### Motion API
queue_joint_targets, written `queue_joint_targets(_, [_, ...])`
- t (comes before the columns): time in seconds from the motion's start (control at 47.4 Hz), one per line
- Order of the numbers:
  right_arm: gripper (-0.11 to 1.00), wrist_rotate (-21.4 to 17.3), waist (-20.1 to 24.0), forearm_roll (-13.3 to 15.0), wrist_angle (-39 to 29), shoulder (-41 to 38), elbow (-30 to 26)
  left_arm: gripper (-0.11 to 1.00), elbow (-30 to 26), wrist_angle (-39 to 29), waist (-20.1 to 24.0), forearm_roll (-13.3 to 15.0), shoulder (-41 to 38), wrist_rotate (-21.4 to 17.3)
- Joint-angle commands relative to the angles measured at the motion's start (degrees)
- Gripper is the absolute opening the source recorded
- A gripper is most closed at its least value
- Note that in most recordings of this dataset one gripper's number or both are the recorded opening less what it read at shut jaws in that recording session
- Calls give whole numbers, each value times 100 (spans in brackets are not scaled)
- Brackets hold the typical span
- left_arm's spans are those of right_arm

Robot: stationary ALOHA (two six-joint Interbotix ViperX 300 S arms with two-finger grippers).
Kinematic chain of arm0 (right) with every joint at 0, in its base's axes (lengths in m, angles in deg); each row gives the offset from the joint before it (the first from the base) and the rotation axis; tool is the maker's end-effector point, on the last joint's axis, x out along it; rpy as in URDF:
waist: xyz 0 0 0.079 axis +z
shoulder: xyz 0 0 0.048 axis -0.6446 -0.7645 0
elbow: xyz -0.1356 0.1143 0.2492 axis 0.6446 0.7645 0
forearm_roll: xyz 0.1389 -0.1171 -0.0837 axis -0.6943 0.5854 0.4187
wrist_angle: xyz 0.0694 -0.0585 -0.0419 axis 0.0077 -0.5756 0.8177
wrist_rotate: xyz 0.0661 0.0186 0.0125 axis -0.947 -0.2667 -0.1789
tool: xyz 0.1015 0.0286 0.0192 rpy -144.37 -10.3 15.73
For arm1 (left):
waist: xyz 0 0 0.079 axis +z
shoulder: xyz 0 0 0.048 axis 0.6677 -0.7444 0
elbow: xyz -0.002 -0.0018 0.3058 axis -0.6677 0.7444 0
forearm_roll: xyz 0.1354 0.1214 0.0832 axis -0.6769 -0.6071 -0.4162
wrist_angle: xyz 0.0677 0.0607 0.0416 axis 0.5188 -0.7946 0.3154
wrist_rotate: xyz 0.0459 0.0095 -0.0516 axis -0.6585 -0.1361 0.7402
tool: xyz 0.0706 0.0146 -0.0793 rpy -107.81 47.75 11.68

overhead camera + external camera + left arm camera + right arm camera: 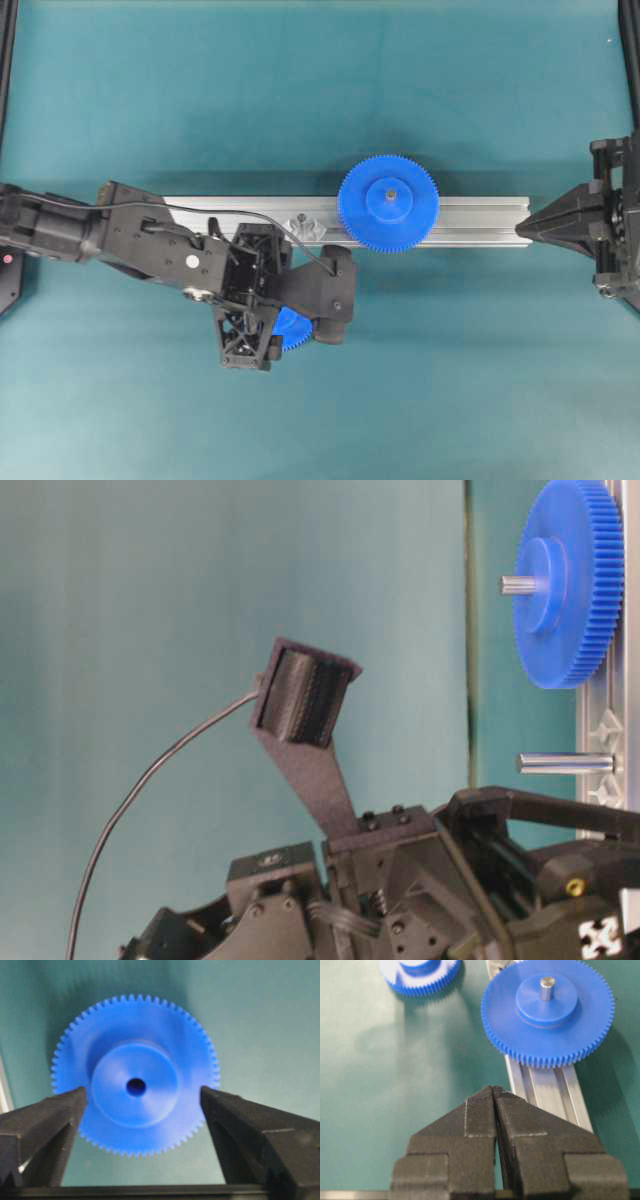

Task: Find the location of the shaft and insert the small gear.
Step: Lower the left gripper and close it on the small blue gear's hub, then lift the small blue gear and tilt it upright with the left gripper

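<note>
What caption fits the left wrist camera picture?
Open left gripper poised around the small gear lying flat on the green mat, jaws not touching it.

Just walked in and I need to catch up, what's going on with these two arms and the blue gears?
The left claw is open and sits over the small gear, one finger on each side, not gripping it. That gear lies flat on the green table, just in front of the aluminium rail. The bare shaft stands empty on the rail, beside the large gear, which is already mounted on its own pin. The right claw is shut and idle at the rail's right end. Insertion is not yet done.
</note>
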Motion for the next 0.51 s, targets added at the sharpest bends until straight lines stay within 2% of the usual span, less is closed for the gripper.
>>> queue_joint_targets(0.0, [3, -44, -18, 0, 35, -35, -62, 93, -167, 0, -18, -18, 44, -9])
queue_joint_targets(0.486, [3, -44, -18, 0, 35, -26, -62, 93, -229, -132, 9, -18, -105, 26])
